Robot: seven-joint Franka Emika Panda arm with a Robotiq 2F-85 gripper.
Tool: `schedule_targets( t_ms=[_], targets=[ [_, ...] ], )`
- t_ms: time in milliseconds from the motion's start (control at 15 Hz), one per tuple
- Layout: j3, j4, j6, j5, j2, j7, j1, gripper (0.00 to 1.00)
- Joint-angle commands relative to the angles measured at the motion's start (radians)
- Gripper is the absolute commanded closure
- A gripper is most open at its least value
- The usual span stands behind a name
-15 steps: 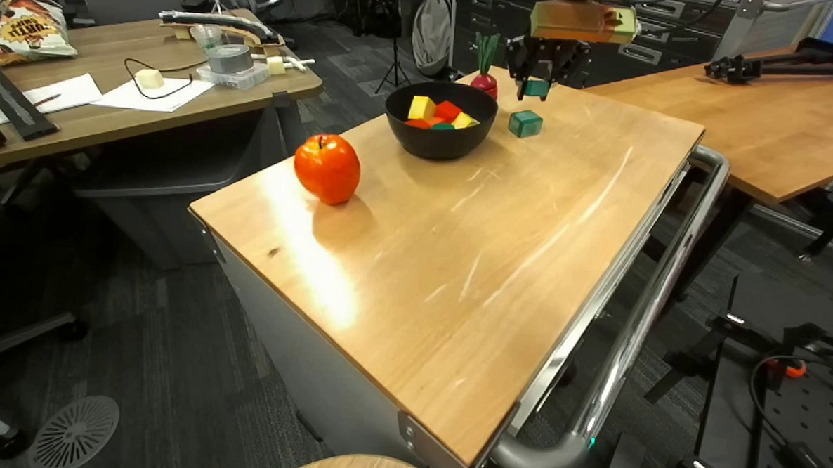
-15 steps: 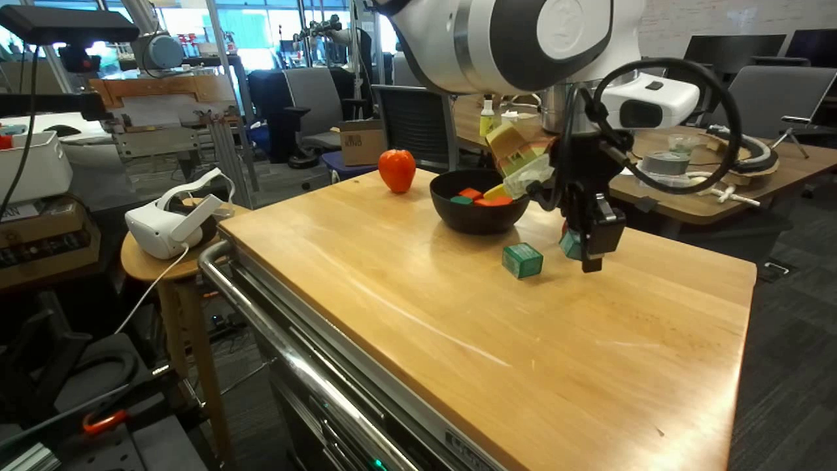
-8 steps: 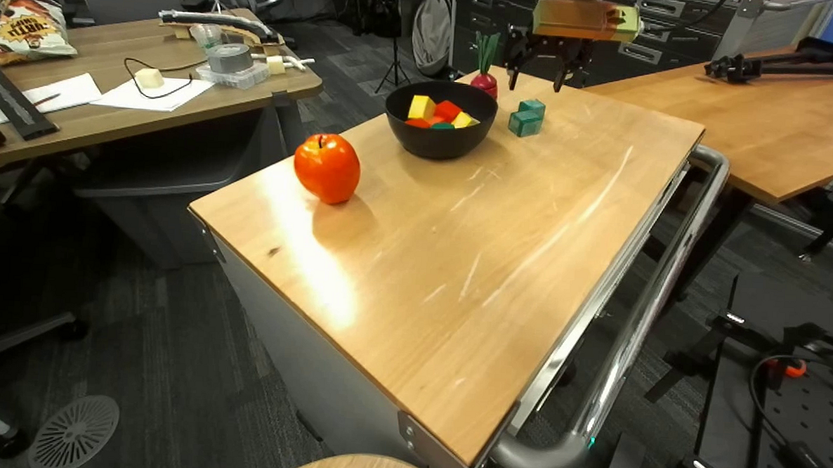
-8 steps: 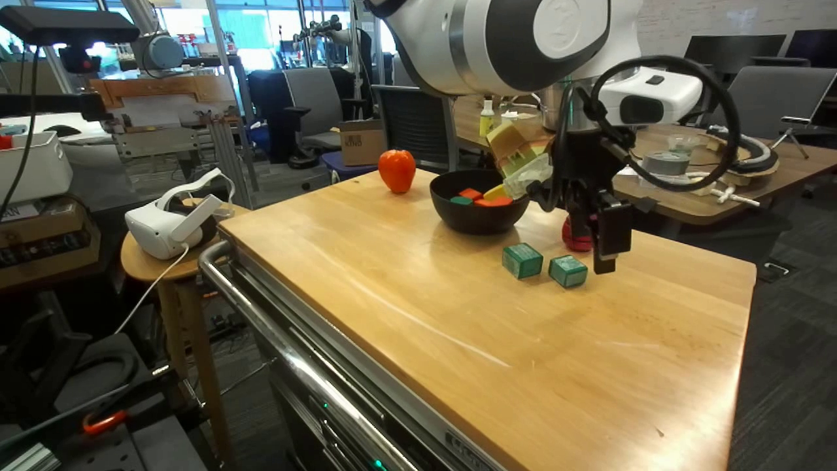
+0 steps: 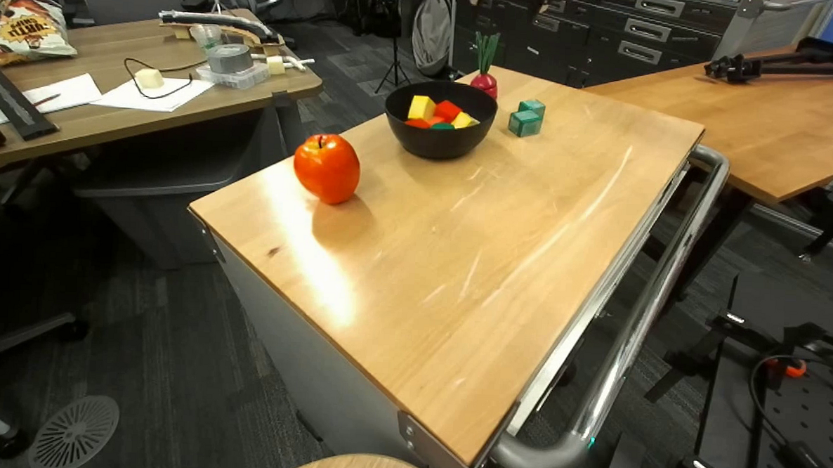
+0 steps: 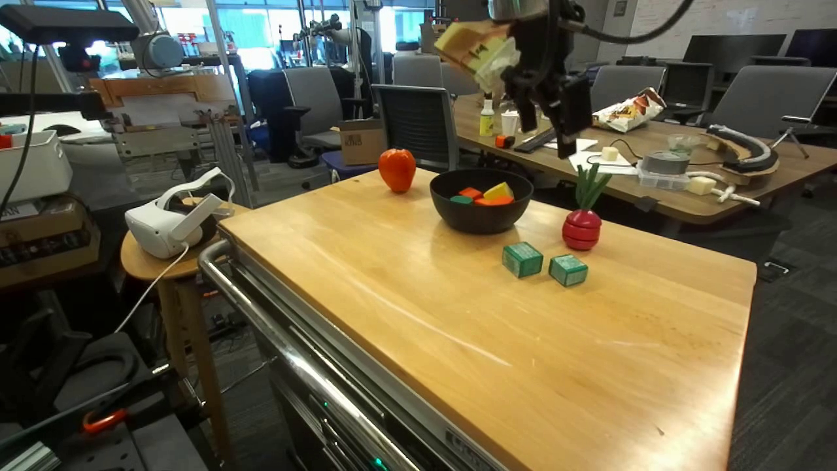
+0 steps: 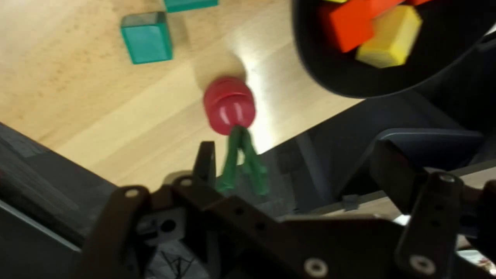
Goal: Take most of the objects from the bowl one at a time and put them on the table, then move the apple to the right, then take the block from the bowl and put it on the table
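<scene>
Two small green cuboid blocks [image 6: 522,260] now rest on the light wooden table [image 6: 405,275]; 2nd block [image 6: 568,270] just released. Black gripper [image 7: 297,162] lifts clear, jaws spread, nothing held. Round black bowl [image 6: 480,219] retains yellow, red & green blocks [image 5: 422,108] (exact qty. unclear); unloading likely continues.

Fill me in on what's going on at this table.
A robot arm has the job of taking blocks out of the black bowl and setting them on the table. Right now its open jaws hang in the air, holding nothing. Two green blocks sit on the table near the radish, while red, yellow and green ones lie in the bowl. The apple stands on the table, across the bowl from the green pair.
</scene>
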Motion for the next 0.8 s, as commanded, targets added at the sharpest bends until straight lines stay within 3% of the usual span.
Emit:
schedule_targets(
  t_ms=[0,200,267,733],
  targets=[
    [0.09,0.052,-0.039,0.102,0.008,-0.151,0.021,0.0],
    [0.117,0.108,-0.071,0.044,0.071,-0.17,0.053,0.0],
    [0.108,0.044,-0.044,0.063,0.022,-0.134,0.048,0.0],
    [0.137,0.087,-0.079,0.128,0.104,-0.188,0.043,0.0]
  ],
)
